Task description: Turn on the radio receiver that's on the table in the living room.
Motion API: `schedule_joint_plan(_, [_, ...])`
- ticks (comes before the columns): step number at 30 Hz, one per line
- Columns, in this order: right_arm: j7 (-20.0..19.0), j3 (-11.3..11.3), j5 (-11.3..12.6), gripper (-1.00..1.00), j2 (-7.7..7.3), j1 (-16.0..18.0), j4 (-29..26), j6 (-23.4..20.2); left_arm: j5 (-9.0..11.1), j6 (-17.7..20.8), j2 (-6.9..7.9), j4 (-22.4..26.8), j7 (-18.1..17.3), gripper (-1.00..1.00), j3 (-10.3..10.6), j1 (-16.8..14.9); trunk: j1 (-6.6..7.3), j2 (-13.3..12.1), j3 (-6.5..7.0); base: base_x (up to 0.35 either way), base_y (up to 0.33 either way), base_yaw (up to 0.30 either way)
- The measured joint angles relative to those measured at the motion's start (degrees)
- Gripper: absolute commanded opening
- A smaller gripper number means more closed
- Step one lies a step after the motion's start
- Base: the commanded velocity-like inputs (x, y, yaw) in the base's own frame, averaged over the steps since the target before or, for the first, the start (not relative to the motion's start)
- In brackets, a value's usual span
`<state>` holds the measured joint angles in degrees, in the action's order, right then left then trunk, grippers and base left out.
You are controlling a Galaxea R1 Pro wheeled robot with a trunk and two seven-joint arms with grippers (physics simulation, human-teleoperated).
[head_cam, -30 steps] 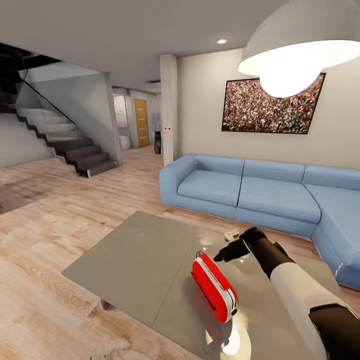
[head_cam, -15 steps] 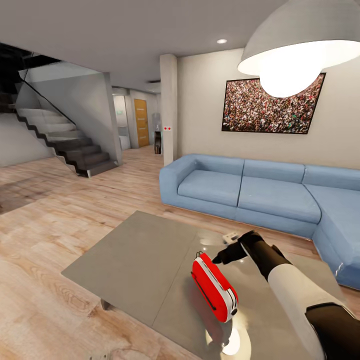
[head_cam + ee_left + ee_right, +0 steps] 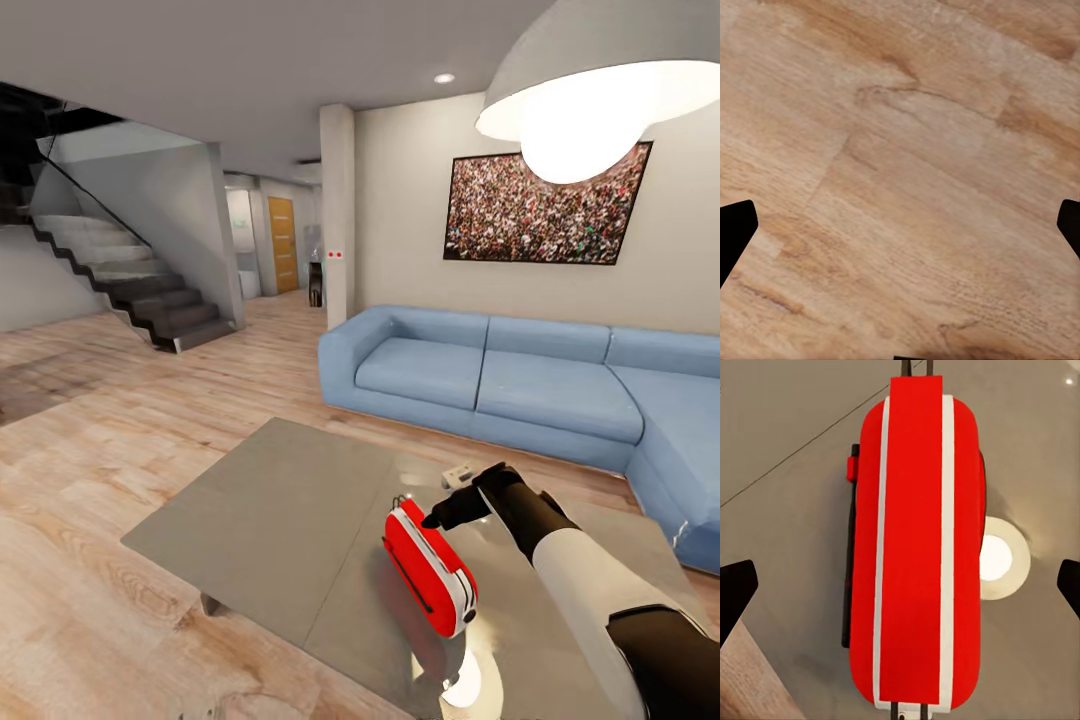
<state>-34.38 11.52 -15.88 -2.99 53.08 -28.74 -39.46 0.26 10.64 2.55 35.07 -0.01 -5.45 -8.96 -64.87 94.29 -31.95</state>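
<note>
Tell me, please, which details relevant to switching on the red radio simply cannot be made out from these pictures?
- Small red retro box radio: its dial face is turned away in the head view; the right wrist view shows its top.
- Right end effector: whether it touches the radio is too small to tell in the head view.
- Small white object on the grey glossy table: too small to identify, partly behind the arm.

Pretty bright, even light overall, mostly from the big white pendant lamp (image 3: 590,95) blown out at the upper right of the head view, plus a small ceiling spot (image 3: 444,79). The glossy table (image 3: 280,510) mirrors the lamp as a round glare patch at the bottom. Staircase corner at upper left is dark. Wrist views look slightly soft.
</note>
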Motion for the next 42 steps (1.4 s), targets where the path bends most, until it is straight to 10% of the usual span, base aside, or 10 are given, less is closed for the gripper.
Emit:
schedule_joint_plan(23, [5.3, 0.0, 0.0, 1.0, 0.0, 0.0, 1.8, 0.2, 0.0, 0.0, -0.09, 0.0, 0.0, 1.0, 0.0, 0.0, -5.05, 9.2, -4.13, 0.0, 0.0, 0.0])
schedule_joint_plan(42, [5.2, 0.1, 0.0, 1.0, 0.63, 0.0, 2.3, 0.8, 0.0, 0.0, -0.1, 0.0, 0.0, 1.0, 0.0, 0.0, -5.93, 10.8, -4.85, 0.0, 0.0, 0.0])
